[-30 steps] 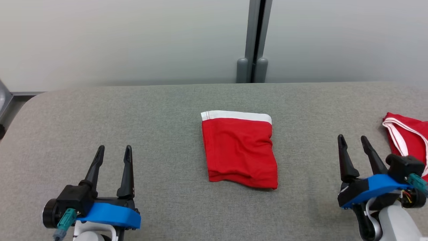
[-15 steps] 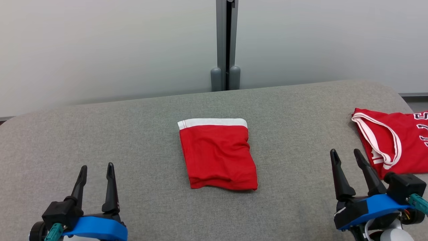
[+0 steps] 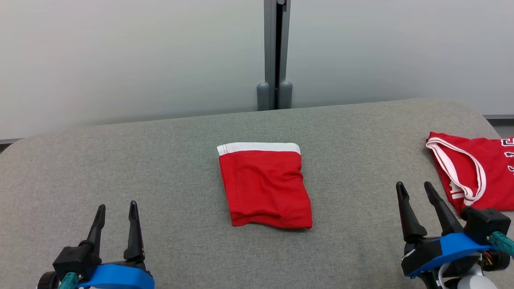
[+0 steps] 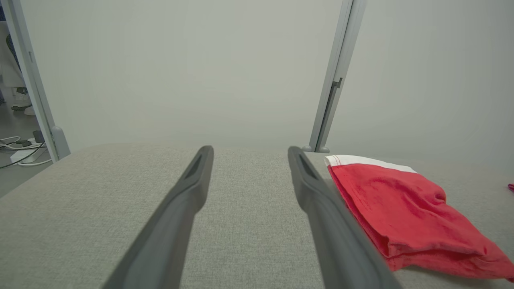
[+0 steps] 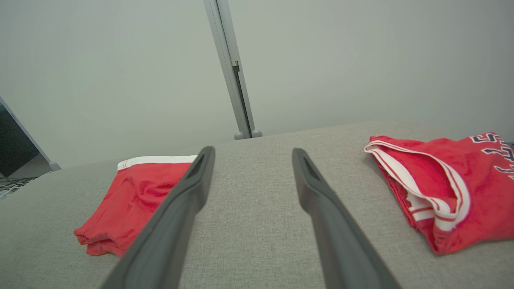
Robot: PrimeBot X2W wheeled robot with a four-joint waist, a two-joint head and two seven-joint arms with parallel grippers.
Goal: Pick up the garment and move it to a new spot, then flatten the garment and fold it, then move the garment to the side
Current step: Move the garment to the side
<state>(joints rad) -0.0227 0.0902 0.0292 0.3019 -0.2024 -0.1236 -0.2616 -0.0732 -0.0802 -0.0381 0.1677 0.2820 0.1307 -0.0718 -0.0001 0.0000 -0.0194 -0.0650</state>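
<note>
So where's the garment on your feed, and what are the claws doing?

Me: The folded red garment is lying flat pretty much in the middle of the grey padded table. White waistband on the far edge, near edge a bit lumpy where the layers stack. On my head cam the left gripper sits at the lower left and the right gripper at the lower right, one on each side and both well apart from the garment. Both have their jaws spread wide with nothing between them, fingers pointing toward the far wall.

Them: Is that a second red thing on the right?

Me: Yeah, a red jersey with white trim and dark lettering, rumpled, out at the right end of the table and running off the edge of my head view. The right gripper is near it, just to its left, and the wrist cam shows a gap between them. In the left wrist cam the folded garment shows just past the right-hand finger. In the right wrist cam it's off to the left and the jersey's to the right, with bare grey fabric between the fingers. Behind the table there's a pale wall with a grey post running straight up.
</note>
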